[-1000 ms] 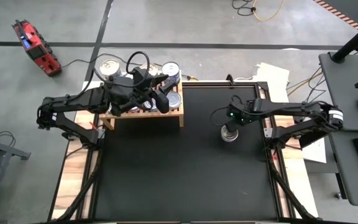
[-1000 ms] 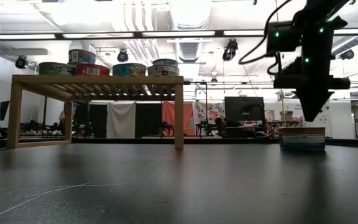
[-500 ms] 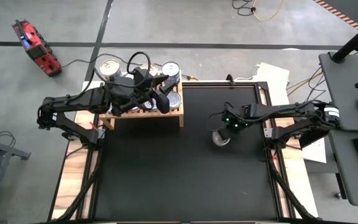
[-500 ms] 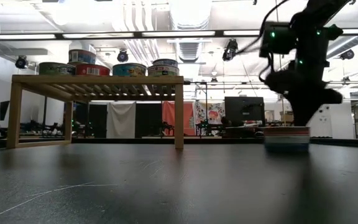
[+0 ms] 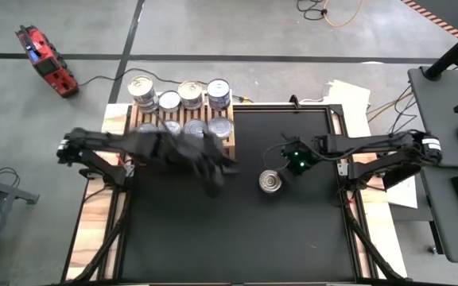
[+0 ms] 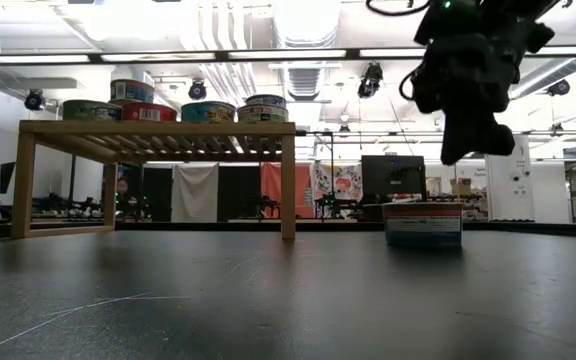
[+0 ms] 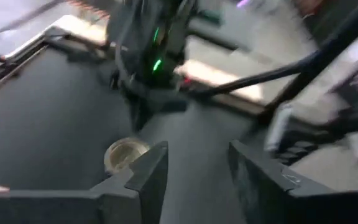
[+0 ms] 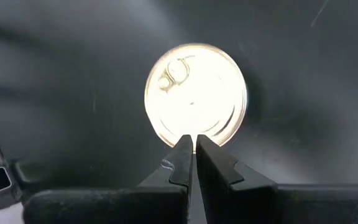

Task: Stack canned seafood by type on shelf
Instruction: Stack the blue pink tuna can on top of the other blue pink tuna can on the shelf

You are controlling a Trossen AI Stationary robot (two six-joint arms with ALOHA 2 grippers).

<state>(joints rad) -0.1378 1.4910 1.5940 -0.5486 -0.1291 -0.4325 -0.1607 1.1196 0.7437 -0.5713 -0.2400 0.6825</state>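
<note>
Fingers of the right gripper (image 8: 193, 149) are pressed together on nothing, poised just above a lone tin (image 5: 271, 181) that stands on the black worktop (image 5: 237, 246) near its middle. The left gripper (image 7: 194, 168) has its jaws parted and empty, off the shelf's (image 6: 158, 128) front edge. Other cans (image 5: 180, 94) crowd the shelf top.

We saw a round silver-lidded tin (image 5: 271, 182) with a bluish-and-red label on the black mat (image 5: 237, 238), near the pale slatted wooden shelf (image 6: 158, 130).
</note>
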